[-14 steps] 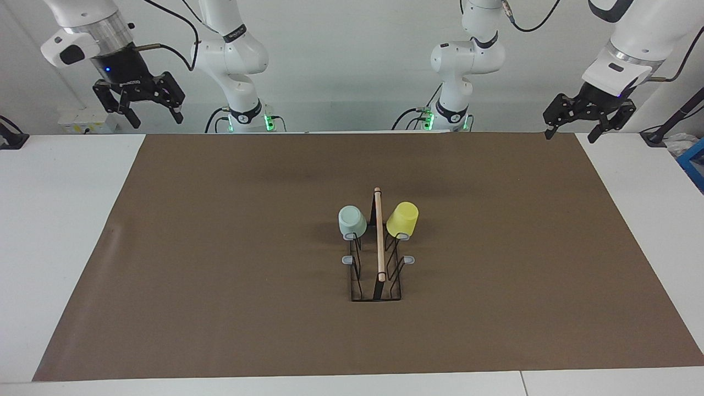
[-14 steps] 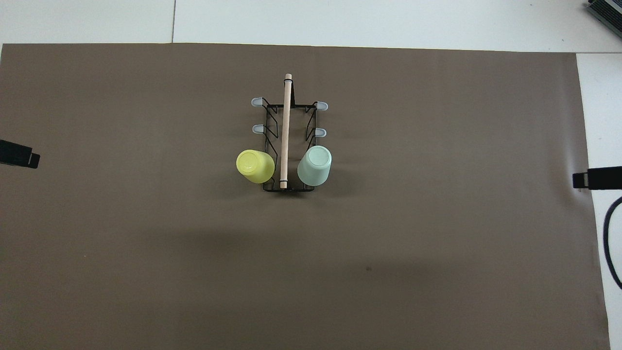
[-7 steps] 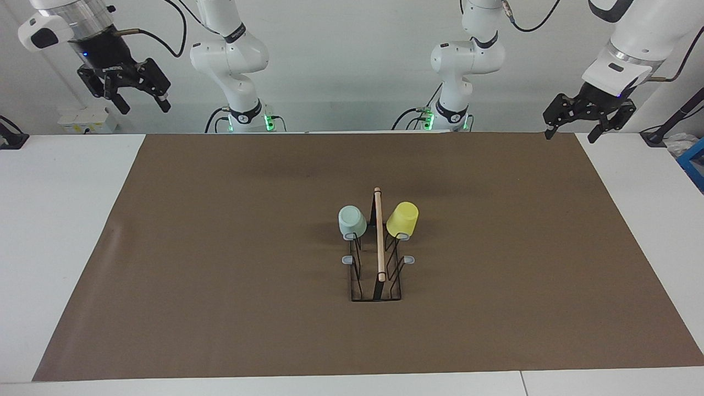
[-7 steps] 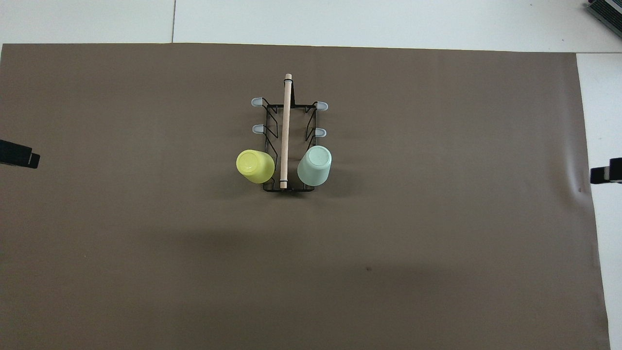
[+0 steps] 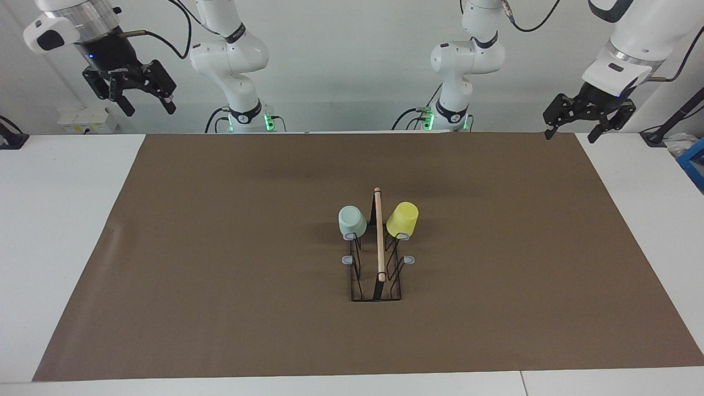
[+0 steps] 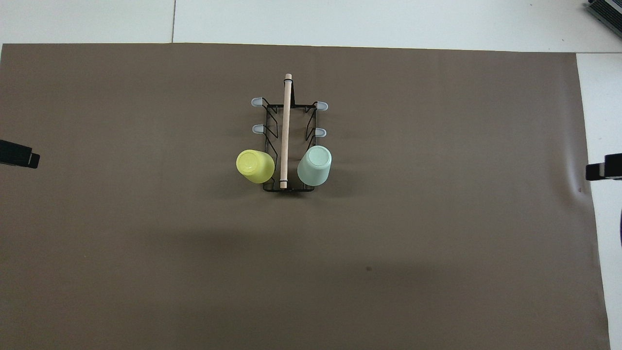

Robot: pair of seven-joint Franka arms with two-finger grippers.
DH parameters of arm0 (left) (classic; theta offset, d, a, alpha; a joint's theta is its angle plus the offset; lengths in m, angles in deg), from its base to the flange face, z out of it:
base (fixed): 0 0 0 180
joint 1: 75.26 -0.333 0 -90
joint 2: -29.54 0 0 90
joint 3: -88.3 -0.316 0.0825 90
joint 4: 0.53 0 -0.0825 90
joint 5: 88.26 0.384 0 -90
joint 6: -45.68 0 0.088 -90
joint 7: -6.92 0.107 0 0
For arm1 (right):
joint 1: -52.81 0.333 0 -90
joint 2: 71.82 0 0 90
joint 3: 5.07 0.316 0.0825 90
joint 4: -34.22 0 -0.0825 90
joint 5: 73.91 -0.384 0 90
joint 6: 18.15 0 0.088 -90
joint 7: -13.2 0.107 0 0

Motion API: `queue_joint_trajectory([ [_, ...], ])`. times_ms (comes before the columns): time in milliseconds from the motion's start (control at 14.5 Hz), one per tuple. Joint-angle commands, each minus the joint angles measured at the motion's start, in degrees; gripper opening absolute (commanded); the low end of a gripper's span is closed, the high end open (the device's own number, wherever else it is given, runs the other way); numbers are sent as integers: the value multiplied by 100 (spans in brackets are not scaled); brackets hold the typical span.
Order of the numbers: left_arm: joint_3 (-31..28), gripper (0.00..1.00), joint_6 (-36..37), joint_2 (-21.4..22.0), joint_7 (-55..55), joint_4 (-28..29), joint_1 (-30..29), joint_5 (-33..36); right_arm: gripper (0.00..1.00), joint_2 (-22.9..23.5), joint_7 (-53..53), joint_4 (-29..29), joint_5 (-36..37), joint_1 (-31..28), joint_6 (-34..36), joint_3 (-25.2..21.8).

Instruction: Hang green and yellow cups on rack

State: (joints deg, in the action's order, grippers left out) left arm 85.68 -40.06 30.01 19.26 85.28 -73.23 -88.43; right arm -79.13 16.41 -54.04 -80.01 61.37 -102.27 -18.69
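Observation:
The black wire rack with its wooden rod stands mid-mat. The mint green cup hangs upside down on the peg nearest the robots on the right arm's side. The yellow cup hangs likewise on the left arm's side. My right gripper is open and empty, raised high over the mat's corner at the right arm's end. My left gripper waits open and empty above the mat's corner at its own end. In the overhead view only the grippers' black tips show at the side edges.
A brown mat covers most of the white table. Grey-tipped pegs farther from the robots carry nothing. A blue object lies at the table edge toward the left arm's end.
The right gripper has risen. Cups, rack and left gripper have not moved.

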Motion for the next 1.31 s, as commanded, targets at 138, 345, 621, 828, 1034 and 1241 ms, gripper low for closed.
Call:
queue_joint_trajectory([
  [138, -54, 100, 23, 137, -47, 156, 61, -71, 100, 64, -13, 133, 118, 23, 141, -27],
  [345, -54, 100, 14, 137, -47, 147, 61, -71, 100, 81, -22, 142, 92, -3, 150, -62],
  [621, -54, 100, 23, 137, -47, 156, 61, -71, 100, 318, -390, 326, 22, -135, 246, -106],
  [828, -54, 100, 23, 137, -47, 156, 61, -71, 100, 564, -417, 800, 22, -249, 562, -71],
  [1034, -54, 100, 23, 137, -47, 147, 61, -71, 100, 564, -417, 810, 22, -275, 616, -62],
  [1241, -54, 100, 23, 137, -47, 147, 61, -71, 100, 652, -435, 810, 22, -451, 791, 8],
])
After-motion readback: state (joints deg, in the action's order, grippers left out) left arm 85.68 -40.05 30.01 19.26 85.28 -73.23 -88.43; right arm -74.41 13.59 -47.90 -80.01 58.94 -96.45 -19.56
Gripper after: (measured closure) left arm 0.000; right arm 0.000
